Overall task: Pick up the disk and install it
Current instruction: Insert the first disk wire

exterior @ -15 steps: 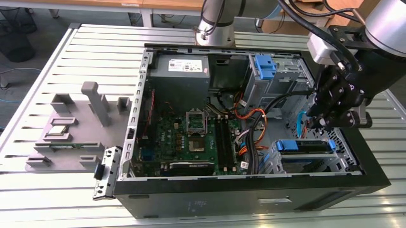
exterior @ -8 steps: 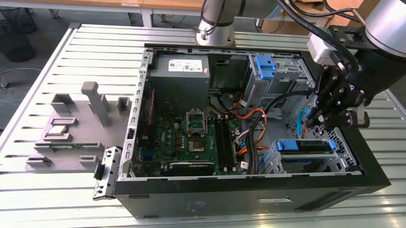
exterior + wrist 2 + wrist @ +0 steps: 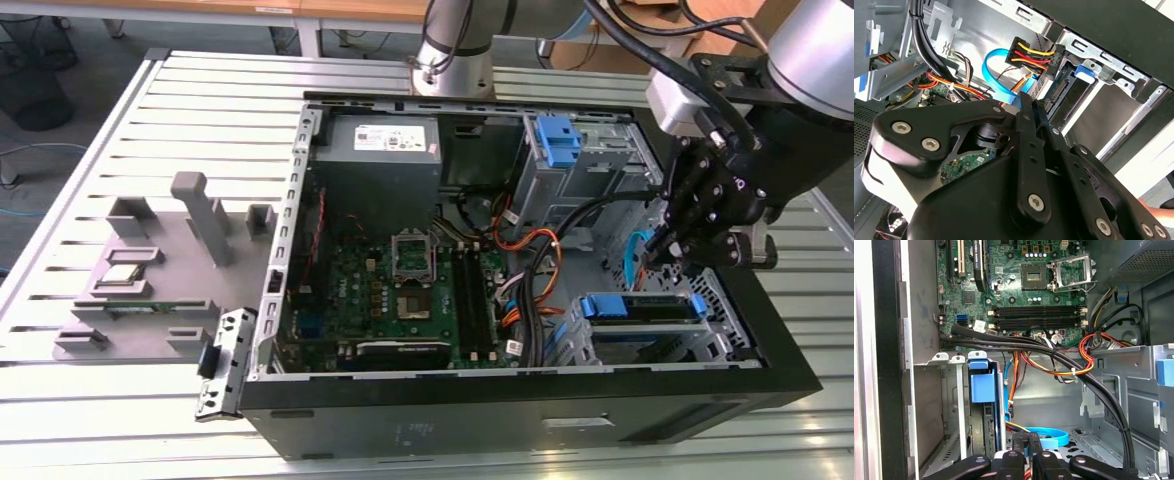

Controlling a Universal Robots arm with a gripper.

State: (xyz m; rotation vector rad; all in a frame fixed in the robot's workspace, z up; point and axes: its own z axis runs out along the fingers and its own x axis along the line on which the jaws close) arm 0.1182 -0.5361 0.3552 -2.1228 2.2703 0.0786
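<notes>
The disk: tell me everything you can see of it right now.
The disk stands on edge in a slot of the grey metal drive cage at the case's front corner. Its blue plastic carrier frames a dark body, with the blue end handle facing outward. The cage walls hold it on both sides. The gripper is close beside it, apparently not touching.

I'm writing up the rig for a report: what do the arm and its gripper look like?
The arm is a silver-grey tube with a black joint ring. The gripper is matte black, built of flat linkage plates joined by silver screws. Thick black cables run down to it past a white block at the wrist.
</notes>
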